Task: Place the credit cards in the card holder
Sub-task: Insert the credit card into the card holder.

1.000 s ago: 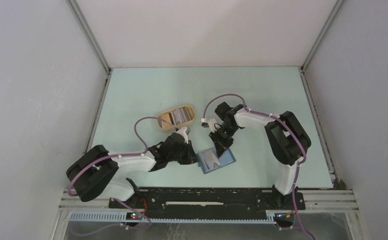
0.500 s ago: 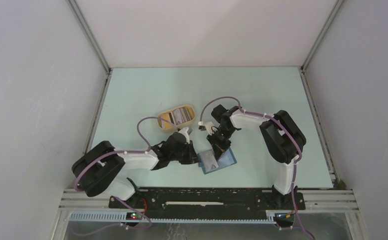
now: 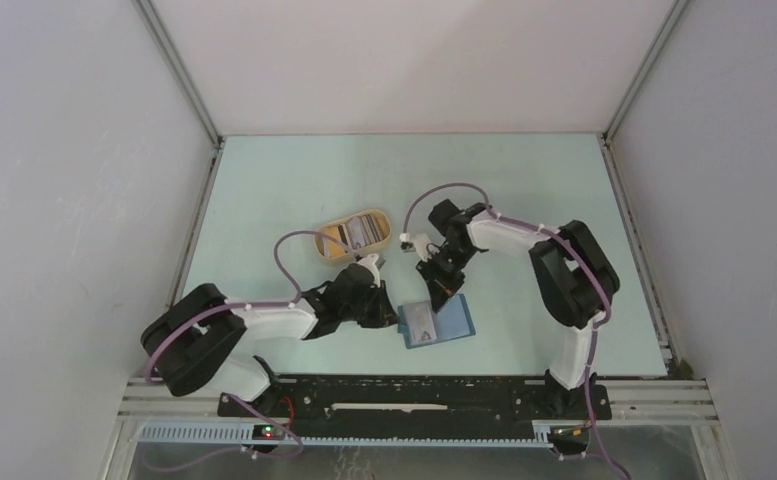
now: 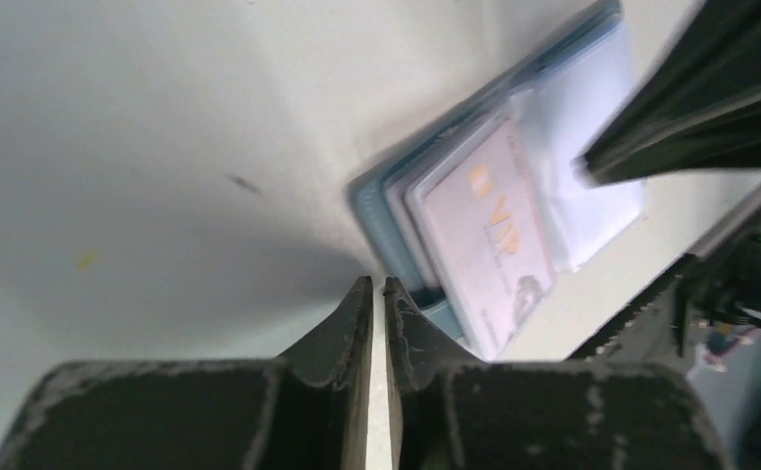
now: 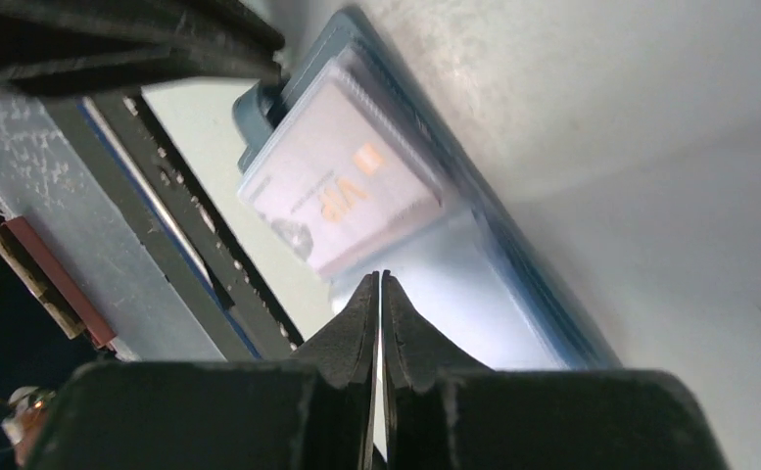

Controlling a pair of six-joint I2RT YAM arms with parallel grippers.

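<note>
Here: glossy flat card, teal holder

The card is smooth, glossy plastic with a printed face. The holder under it has a matt teal cover and, at the card's two o'clock, a clear, shiny sleeve. The fingers at six o'clock are black matt plastic, scuffed grey at the edges. The table is smooth and matt.

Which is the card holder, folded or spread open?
Spread open: the card holder lies flat, pale inside up, a VIP card on it.
</note>
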